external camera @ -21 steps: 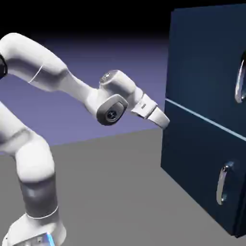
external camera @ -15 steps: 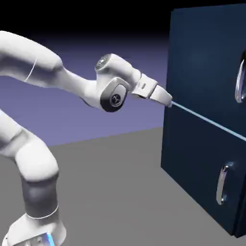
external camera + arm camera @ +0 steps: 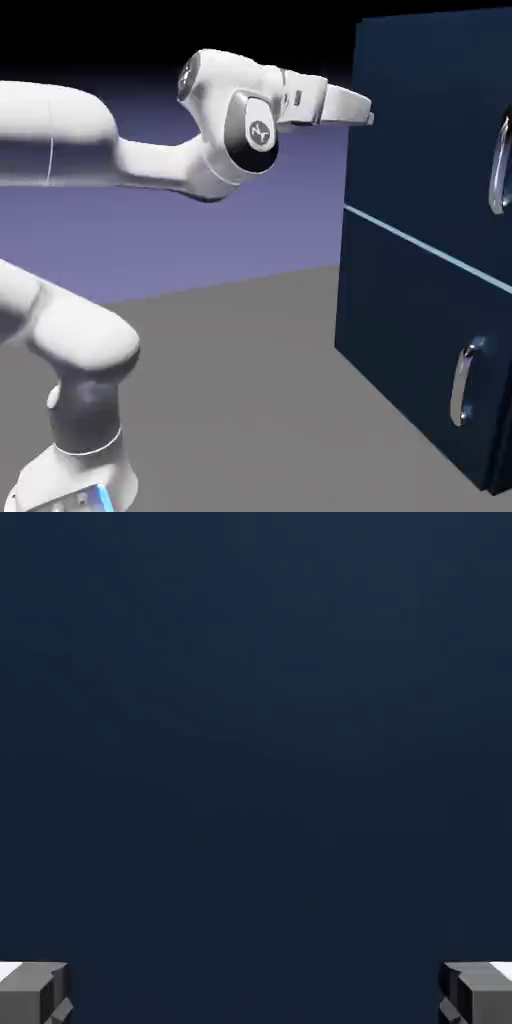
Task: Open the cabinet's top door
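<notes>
Grey tips of my fingers (image 3: pixel 35 992) sit spread wide at the hand view's bottom corners, holding nothing. Navy panel fills everything ahead. From outside, my gripper (image 3: pixel 365 110) is level at the cabinet (image 3: pixel 400 330) edge, beside the top door (image 3: pixel 430 130); its silver handle (image 3: pixel 497 170) lies farther right.

The tall dark navy-blue cabinet (image 3: pixel 420 260) runs off the exterior view's right edge, which cuts the curved silver handle (image 3: pixel 498 165) of the upper navy door panel (image 3: pixel 430 120). From the hand camera, flat navy fills everything, so which panel it is cannot be told; only corners of the grey fingertips (image 3: pixel 32 992) show.
</notes>
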### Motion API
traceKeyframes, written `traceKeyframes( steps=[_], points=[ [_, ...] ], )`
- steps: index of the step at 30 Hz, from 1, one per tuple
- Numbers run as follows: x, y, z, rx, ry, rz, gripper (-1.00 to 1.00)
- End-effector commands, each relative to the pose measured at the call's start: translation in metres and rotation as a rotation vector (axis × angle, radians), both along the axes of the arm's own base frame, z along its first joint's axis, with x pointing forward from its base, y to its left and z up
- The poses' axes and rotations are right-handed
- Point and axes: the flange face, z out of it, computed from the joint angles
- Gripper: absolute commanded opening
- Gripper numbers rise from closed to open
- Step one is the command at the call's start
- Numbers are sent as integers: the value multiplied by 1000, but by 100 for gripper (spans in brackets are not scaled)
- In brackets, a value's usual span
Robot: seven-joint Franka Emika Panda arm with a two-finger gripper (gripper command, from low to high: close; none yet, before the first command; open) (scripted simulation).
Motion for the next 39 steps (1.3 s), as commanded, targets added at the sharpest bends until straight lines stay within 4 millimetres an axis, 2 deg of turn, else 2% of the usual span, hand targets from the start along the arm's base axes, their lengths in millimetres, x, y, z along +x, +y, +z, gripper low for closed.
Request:
traceKeyframes(
  steps=[1, 7, 12, 17, 22, 25, 26, 31, 32, 33, 39],
  points=[
    [0, -7, 4, 5, -18, -1, 0],
    [3, -51, 15, 36, -110, -14, 0],
    [17, -90, 8, 66, -163, -35, 0],
    [40, -128, -16, 93, -191, -61, 0],
    [73, -160, -55, 113, -196, -87, 0],
    [92, -173, -82, 119, -189, -99, 0],
    [92, -173, -82, 119, -189, -99, 0],
    [142, -171, -82, 119, -189, -99, 0],
    [142, -171, -82, 119, -189, -99, -100],
    [142, -171, -82, 119, -189, -99, -100],
    [87, -153, -82, 107, -197, -220, -100]
  ],
)
